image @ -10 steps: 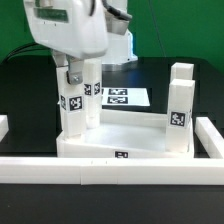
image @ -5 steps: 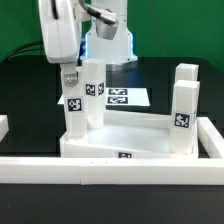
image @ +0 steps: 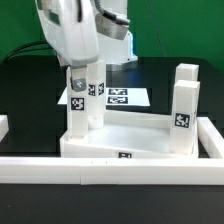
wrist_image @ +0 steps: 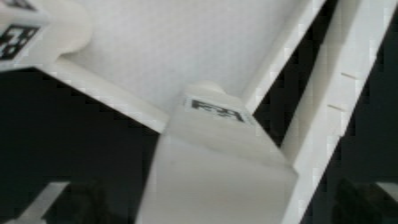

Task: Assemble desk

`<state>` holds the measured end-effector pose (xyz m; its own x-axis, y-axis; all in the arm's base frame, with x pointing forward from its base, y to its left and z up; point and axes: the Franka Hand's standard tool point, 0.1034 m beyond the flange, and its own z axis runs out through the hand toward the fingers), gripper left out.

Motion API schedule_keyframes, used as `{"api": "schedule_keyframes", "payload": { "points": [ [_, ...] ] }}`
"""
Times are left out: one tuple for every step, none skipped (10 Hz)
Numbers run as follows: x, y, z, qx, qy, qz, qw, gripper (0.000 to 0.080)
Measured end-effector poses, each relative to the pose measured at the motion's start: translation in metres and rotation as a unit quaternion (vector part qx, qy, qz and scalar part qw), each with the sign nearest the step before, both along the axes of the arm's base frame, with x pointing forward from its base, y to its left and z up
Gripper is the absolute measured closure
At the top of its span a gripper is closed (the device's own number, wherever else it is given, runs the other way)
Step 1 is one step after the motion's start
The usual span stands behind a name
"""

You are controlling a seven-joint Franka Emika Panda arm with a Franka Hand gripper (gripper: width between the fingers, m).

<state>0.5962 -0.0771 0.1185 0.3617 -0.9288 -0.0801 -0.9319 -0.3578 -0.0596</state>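
Observation:
The desk top [image: 150, 131], a white tray with a raised rim, lies on the black table with white tagged legs standing in its corners. My gripper [image: 76, 84] hangs over the top of the front-left leg [image: 75, 112] and straddles it. In the wrist view that leg [wrist_image: 214, 180] runs between my dark fingers [wrist_image: 43, 205], with a gap on each side, so the jaws are open and hold nothing. A second leg [image: 94, 92] stands just behind it. Two more legs [image: 180, 112] stand at the exterior view's right.
The marker board [image: 128, 98] lies flat behind the desk top. A long low white border wall [image: 110, 171] runs along the front, with short ends at both sides. A green backdrop stands at the rear.
The hand has turned above the front-left leg, and its jaws have spread apart off that leg. The leg and the desk top have shifted a little to the right.

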Motion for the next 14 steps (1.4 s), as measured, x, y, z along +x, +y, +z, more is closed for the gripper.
{"api": "schedule_keyframes", "payload": {
  "points": [
    [-0.0001,-0.0001,-0.0003,-0.001,-0.004,0.045,0.999,0.0154],
    [-0.0002,-0.0002,-0.0005,-0.002,-0.007,0.078,0.997,0.0151],
    [-0.0004,-0.0004,-0.0004,-0.011,-0.008,0.130,0.991,0.0151],
    [-0.0005,0.0009,-0.0002,-0.025,-0.005,0.201,0.979,0.0151],
    [0.0000,0.0021,0.0001,-0.034,-0.004,0.258,0.965,0.0151],
    [0.0000,0.0035,-0.0002,-0.036,-0.005,0.304,0.952,0.0151],
    [0.0000,0.0046,-0.0003,-0.038,-0.006,0.341,0.939,0.0151],
    [0.0000,0.0062,-0.0005,-0.038,-0.009,0.382,0.923,0.0151],
    [-0.0010,0.0062,-0.0007,-0.040,-0.015,0.419,0.907,0.0151],
    [-0.0037,0.0068,-0.0010,-0.039,-0.015,0.433,0.900,0.0151],
    [-0.0038,0.0066,-0.0008,-0.042,-0.022,0.487,0.872,0.0151],
    [-0.0032,0.0066,-0.0007,-0.045,-0.023,0.525,0.850,0.0151],
    [-0.0020,0.0078,-0.0008,-0.052,-0.021,0.559,0.827,0.0183],
    [-0.0015,0.0095,-0.0015,-0.054,-0.021,0.565,0.823,0.0183]
  ]
}}
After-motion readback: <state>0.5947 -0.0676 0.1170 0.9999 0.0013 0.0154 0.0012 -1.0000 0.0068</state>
